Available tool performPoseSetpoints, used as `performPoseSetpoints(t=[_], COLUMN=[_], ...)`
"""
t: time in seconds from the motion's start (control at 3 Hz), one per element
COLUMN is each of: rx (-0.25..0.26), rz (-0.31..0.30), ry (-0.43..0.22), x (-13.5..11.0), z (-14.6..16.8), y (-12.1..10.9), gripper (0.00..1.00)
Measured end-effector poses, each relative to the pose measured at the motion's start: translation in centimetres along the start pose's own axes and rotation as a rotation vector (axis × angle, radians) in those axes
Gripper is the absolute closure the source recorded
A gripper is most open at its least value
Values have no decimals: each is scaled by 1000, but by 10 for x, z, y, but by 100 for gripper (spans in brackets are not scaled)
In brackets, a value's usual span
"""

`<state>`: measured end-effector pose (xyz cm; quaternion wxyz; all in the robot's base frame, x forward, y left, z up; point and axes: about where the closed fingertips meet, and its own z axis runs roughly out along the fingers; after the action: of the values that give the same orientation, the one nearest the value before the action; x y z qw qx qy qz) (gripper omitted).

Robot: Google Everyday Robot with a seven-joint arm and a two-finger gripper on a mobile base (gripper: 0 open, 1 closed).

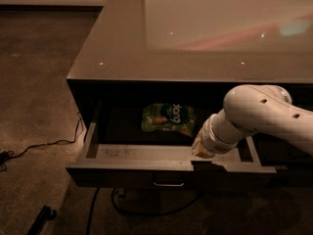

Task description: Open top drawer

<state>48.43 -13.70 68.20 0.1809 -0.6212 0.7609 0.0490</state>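
Camera view, the only one.

- The top drawer (122,175) stands well out from under the countertop (122,48), directly below its front edge. Its scuffed grey floor is exposed towards the front.
- The loop handle (168,182) sits mid-front and is free, with nothing on it.
- A green snack pouch (168,119) lies flat towards the back of the drawer, partly in shadow under the counter edge.
- The white arm (264,116) reaches in from the right and angles down. The gripper (203,153) is at the top of the drawer's front wall, right of the handle, touching or just above the rim. It is pale against the dark drawer and closed, but I cannot tell whether it grips the rim.
- Cables (44,146) trail across the carpet (39,72) to the left and under the drawer front.

Judgement on step: this looks like the last part of the pull, or just past it. The opening is wide and the task appears nearly or fully met.

Next move: either a short further draw straight outward, level with the runners, or a release. A release calls for lifting clear of the front wall without nudging the drawer back in. The pouch is well apart from the gripper and poses no obstacle.
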Motion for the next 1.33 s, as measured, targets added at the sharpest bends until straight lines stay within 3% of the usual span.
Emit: performPoseSetpoints(t=[0.67,1.33], rx=[-40,-79], rz=[13,25], ry=[36,56], x=[12,23], z=[24,31], y=[1,27], gripper=[100,100])
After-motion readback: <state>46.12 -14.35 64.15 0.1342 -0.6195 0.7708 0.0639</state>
